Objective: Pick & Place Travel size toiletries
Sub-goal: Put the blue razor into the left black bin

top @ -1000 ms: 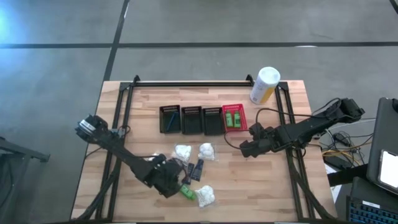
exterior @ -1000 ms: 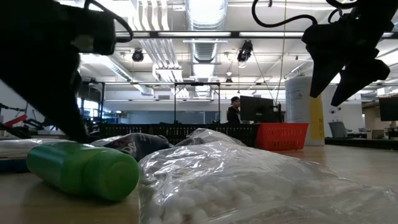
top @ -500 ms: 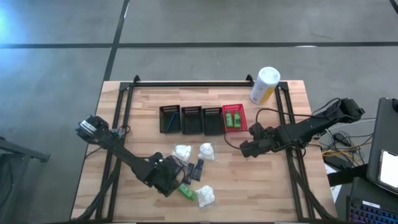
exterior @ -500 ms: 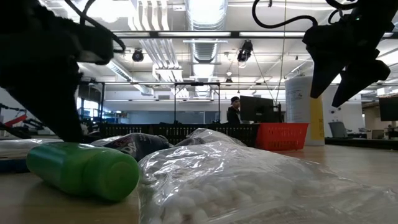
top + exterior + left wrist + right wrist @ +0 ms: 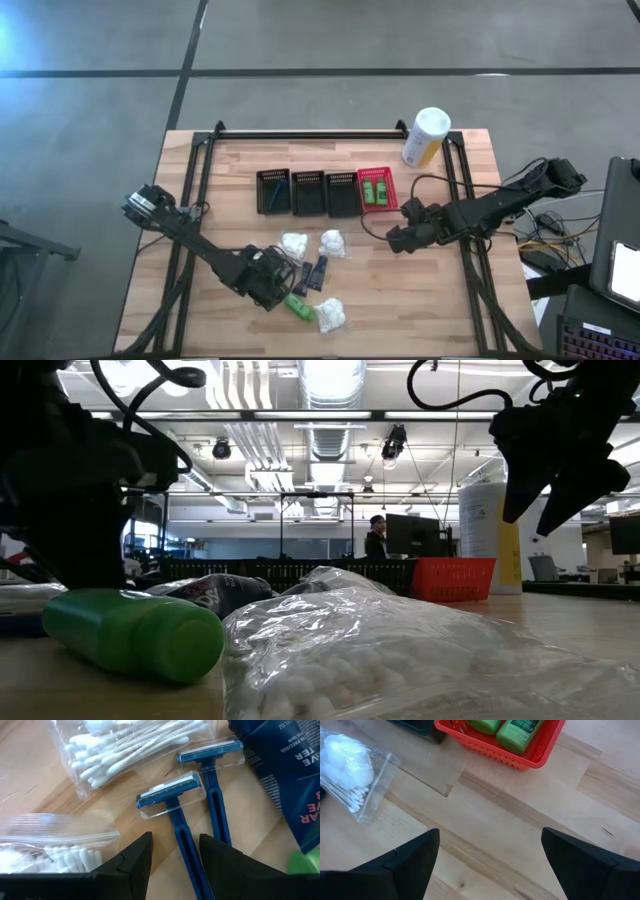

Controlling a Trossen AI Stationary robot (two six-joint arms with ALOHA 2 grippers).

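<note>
the left gripper (image 5: 172, 857) hangs low over the loose pile at about 6 o'clock on the table (image 5: 440, 300), its fingers spread a little apart and straddling the handle of one blue razor (image 5: 176, 815). a second razor (image 5: 212, 780) lies just beside it, nearly parallel. that closeness is the main hazard, i judge: a closing pinch could catch both handles, or nudge the neighbour and twist the target out of line. the handles are thin and flat on the wood, so the fingertips may also skid over the razor instead of getting under it.

clear bags of cotton swabs (image 5: 125, 750) sit close by, and another bag (image 5: 50, 850) touches the gripper's side; slack plastic could be snagged and dragged along. a dark blue tube (image 5: 290, 780) and a green bottle (image 5: 298, 307) lie near too.

the right gripper (image 5: 490, 865) waits around 3 o'clock, fingers spread wide and holding nothing, near the red basket (image 5: 540, 750) that already holds two green bottles (image 5: 520, 727). three black baskets (image 5: 307, 192) stand in a row beside it at 12 o'clock.
</note>
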